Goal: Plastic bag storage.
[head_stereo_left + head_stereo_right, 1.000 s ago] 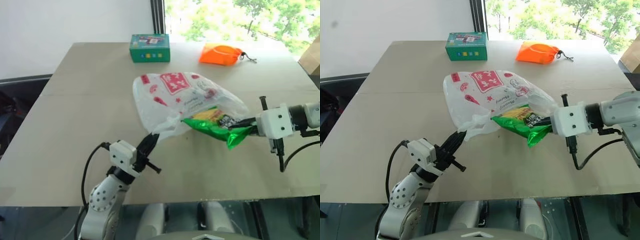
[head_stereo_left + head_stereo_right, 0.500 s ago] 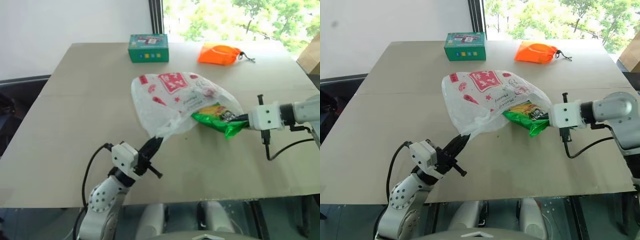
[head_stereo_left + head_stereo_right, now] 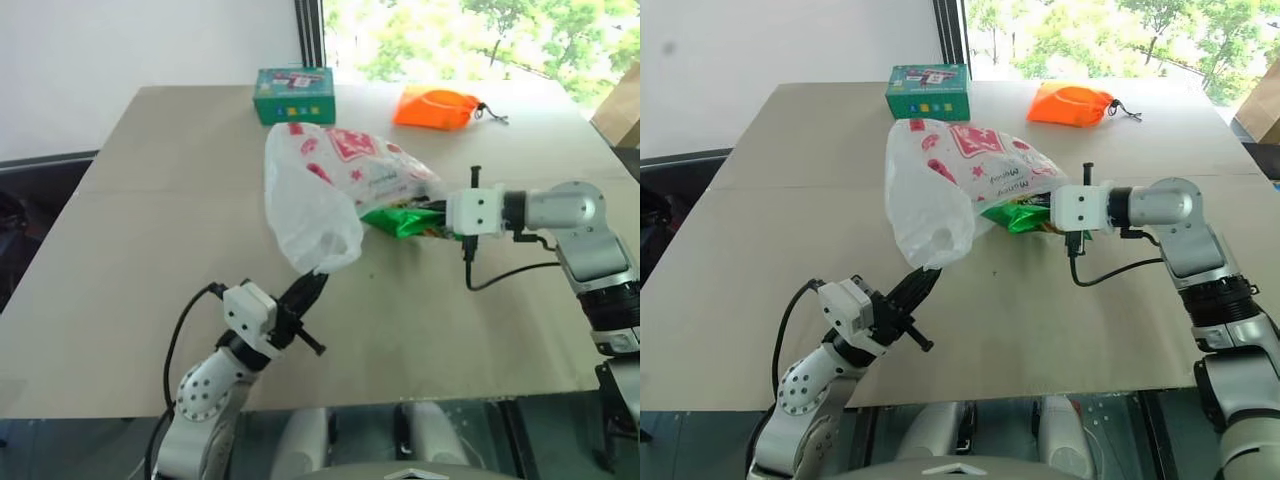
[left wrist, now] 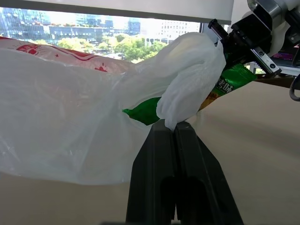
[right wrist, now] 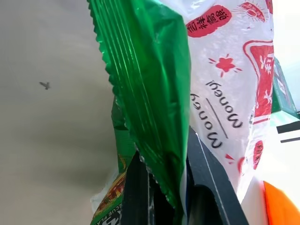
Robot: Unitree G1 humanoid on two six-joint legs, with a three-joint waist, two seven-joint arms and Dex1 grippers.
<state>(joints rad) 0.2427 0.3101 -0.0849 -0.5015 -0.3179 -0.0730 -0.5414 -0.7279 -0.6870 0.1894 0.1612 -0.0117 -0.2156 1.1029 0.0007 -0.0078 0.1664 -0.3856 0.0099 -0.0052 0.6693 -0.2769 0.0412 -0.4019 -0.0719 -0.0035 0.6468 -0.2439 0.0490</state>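
1. Plastic bag [image 3: 330,185] held up over the middle of the tan surface [image 3: 150,250], puffed out, red printed panel facing up and away, mouth turned toward the right arm.
2. Left hand [image 3: 308,288] clamped shut on a bunched white handle at the bag's near lower corner; in the left wrist view, fingers [image 4: 161,154] pressed together with the plastic pinched between them.
3. Right hand [image 3: 438,208] closed on the crimped end of a green snack packet [image 3: 400,220], at the bag's mouth.
4. Packet partly inside the bag: far end under the translucent film, gripped end outside beside the right hand. How far in, not clear.
5. In the right wrist view, green foil [image 5: 150,93] lying against the white film with its red stars and lettering.
6. Orange drawstring pouch [image 3: 438,107] lying at the far right of the surface, well apart from the bag.
7. Green box [image 3: 294,95] standing at the far edge, just beyond the bag's top.
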